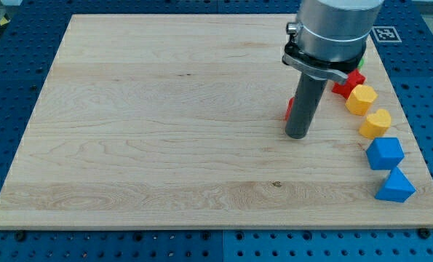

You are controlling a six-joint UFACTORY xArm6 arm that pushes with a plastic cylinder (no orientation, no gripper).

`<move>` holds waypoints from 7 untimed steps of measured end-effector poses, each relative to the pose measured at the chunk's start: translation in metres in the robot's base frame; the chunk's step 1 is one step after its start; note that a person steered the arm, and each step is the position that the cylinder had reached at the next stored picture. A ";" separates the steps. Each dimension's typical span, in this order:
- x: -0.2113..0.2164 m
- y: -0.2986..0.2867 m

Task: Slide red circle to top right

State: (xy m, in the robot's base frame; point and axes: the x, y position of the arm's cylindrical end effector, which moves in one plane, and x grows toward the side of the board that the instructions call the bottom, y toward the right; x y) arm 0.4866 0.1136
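- Nearest the camera, at the table's (165, 145) 4 o'clock corner, we record a blue triangular block (395, 186); a blue cube-like block (385, 153) sits just beside it at its 12 o'clock.
- Continuing toward 12 o'clock along the view's right edge: a yellow heart-shaped block (376, 123), then a yellow hexagonal block (361, 99), then a red star-like block (349, 81), partly hidden by the arm.
- A sliver of green block (363, 62) shows behind the arm; shape not determinable.
- The red circle (289, 108) is almost wholly hidden behind the rod, only an edge showing at the rod's 9 o'clock.
- Our tip (298, 135) rests on the table, touching or just beside the red circle.
- We carry no fingers; nothing is held.
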 end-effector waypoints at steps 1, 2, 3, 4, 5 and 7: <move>-0.003 0.002; -0.029 0.008; -0.052 0.021; -0.076 0.035; -0.105 0.047; -0.156 0.064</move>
State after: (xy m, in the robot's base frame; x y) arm 0.3308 0.1778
